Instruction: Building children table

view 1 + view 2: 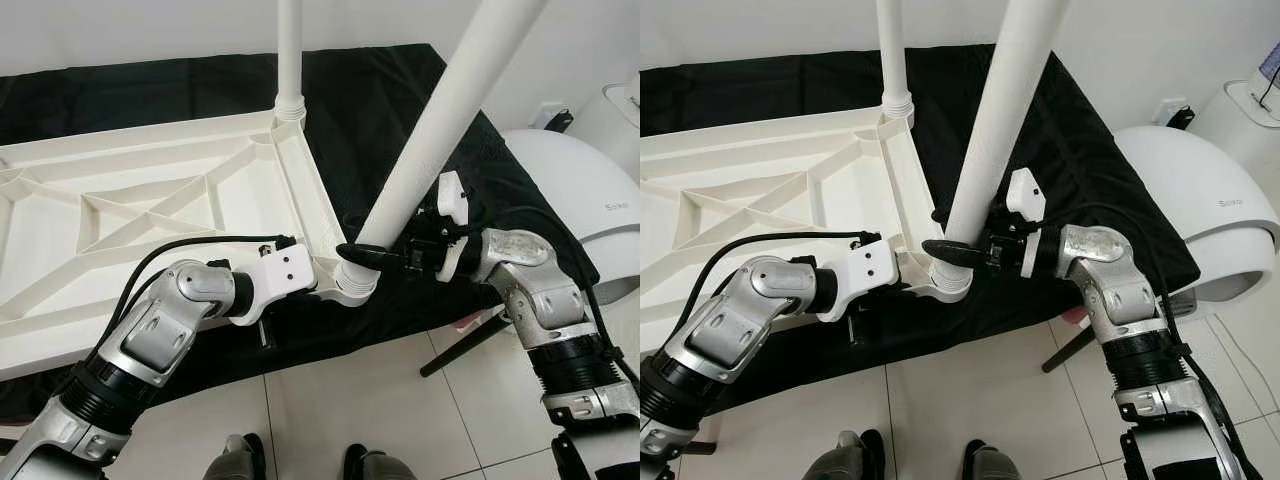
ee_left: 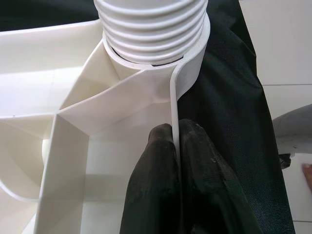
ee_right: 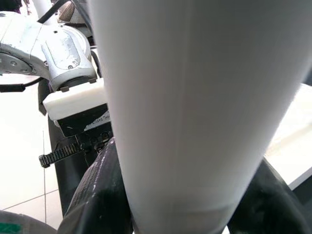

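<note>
Black cloth (image 1: 400, 110) lay under the upturned tabletop (image 1: 150, 200); two legs (image 1: 440, 130) stood, right gripper (image 1: 362, 252) clasping one, left gripper (image 2: 176, 146) pinching the rim.

Pale tiled floor (image 1: 330, 410), white wall (image 1: 120, 30), perhaps matte.

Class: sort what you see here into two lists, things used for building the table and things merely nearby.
In use: tabletop, near leg, far leg, corner socket, left pincer, right pincer.
Nearby: black cloth, white domed appliance.
</note>
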Available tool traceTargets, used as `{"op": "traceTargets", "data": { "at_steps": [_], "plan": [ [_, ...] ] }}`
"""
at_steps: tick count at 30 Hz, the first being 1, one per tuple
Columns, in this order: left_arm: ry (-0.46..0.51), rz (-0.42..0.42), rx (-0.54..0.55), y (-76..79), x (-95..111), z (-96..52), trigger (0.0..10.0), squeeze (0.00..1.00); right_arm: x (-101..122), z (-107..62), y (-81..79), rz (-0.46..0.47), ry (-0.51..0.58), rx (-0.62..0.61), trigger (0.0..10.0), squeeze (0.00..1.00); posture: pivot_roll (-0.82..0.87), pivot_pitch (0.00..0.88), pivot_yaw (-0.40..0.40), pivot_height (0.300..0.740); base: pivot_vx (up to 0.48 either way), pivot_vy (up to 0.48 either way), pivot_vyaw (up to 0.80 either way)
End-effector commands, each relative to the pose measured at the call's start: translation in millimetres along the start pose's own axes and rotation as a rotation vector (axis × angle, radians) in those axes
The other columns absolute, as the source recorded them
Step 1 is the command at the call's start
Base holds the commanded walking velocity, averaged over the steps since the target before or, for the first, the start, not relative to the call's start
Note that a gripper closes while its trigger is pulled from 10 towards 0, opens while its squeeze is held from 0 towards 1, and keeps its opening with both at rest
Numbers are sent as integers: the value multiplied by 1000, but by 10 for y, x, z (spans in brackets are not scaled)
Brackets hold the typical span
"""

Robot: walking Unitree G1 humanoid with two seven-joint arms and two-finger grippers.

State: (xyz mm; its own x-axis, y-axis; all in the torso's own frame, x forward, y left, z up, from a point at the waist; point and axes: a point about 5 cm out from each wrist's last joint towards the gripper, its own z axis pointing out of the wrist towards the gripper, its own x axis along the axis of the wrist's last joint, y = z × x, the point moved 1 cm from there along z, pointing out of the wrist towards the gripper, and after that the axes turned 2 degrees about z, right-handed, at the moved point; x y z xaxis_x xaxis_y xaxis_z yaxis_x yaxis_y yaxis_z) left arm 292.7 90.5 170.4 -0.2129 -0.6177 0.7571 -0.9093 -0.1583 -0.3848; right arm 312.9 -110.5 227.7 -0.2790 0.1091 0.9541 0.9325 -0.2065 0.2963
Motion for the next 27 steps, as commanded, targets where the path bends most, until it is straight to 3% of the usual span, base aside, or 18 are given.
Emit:
{"op": "traceTargets", "data": {
  "at_steps": [1,9,27],
  "plan": [
    [-70,-50,-13,108,-179,68,10000,0,-217,64,-83,61,-76,32,10000,0,-10,220,-17,740,0,0,0],
    [-66,-50,-8,123,-169,62,10000,0,-275,174,-128,85,-55,17,10000,0,-4,219,-20,740,0,0,0],
    [-62,-52,-8,117,-159,58,10000,0,-407,109,-187,134,-30,-115,10000,0,-14,228,-13,740,0,0,0]
  ]
}}
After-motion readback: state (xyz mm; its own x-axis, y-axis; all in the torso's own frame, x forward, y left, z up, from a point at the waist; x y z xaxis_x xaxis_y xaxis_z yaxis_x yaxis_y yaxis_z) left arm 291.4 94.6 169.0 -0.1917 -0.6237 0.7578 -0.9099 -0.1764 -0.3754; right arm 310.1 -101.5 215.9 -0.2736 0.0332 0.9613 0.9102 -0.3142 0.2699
